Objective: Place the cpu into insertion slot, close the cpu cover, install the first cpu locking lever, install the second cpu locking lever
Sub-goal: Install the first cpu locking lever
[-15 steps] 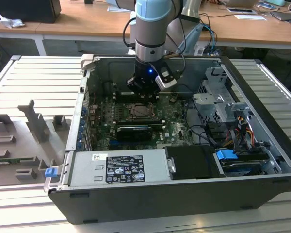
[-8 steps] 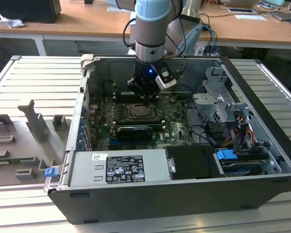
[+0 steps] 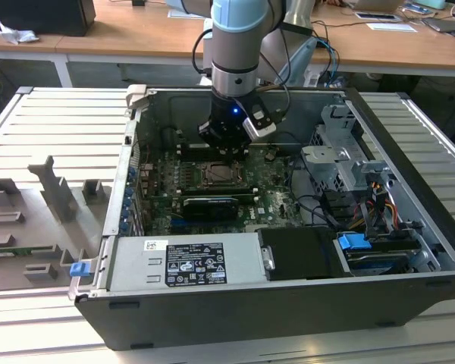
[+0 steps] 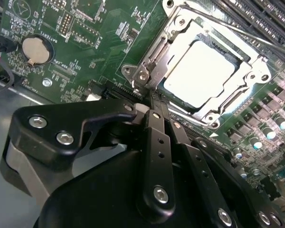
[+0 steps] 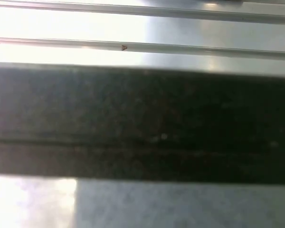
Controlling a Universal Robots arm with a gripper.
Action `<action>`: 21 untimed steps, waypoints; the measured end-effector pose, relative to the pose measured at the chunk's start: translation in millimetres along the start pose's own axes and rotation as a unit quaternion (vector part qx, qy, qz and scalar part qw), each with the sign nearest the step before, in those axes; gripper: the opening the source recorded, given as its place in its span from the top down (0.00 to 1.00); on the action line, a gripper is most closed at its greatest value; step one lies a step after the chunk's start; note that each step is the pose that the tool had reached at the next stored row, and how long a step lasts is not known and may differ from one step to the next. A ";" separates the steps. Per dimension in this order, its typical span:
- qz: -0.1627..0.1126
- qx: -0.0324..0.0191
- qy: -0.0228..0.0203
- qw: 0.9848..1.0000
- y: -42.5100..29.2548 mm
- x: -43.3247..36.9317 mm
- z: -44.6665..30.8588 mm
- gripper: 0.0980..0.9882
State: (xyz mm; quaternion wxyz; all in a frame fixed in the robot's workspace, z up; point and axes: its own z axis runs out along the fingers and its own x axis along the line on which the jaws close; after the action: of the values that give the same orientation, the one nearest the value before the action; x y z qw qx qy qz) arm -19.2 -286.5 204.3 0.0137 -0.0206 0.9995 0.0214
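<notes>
Fingers (image 4: 154, 102) of my gripper (image 3: 226, 144) look drawn together, the two black links meeting at a narrow tip with nothing between them, though from this angle I would only say they seem closed. In the second wrist view that tip sits right at the corner of the cpu cover (image 4: 173, 40), by the hinge bracket and its screws. I see the cpu (image 4: 199, 71) lying flat in the socket, its pale metal top showing through the big window of the cover, which is down over it. A thin wire lever (image 4: 228, 23) runs along the far edge of the frame. On the green motherboard (image 4: 85, 38) a round coin battery (image 4: 35, 50) sits well apart from the socket. From the exterior view, my arm (image 3: 239, 45) comes straight down into the open computer case (image 3: 235, 311), with the gripper hanging just above the socket (image 3: 225, 174) in the middle of the board. A blue drive latch (image 3: 354, 243) sits toward the exterior view's right, near the front wall.
</notes>
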 end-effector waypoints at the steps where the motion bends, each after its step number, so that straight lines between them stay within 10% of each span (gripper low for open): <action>1: 0.000 0.002 0.000 1.000 -0.1 0.1 0.9 0.99; 6: 0.000 0.003 0.000 1.000 1.2 -0.3 3.8 0.99; 11: 0.000 -0.011 -0.001 1.000 1.8 -0.5 1.7 0.99; 21: 0.000 -0.010 0.000 1.000 -1.4 -0.6 -9.7 0.99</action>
State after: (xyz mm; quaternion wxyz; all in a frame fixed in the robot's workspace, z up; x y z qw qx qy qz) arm -18.7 -288.3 213.9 0.0139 -0.0204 0.9992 0.0314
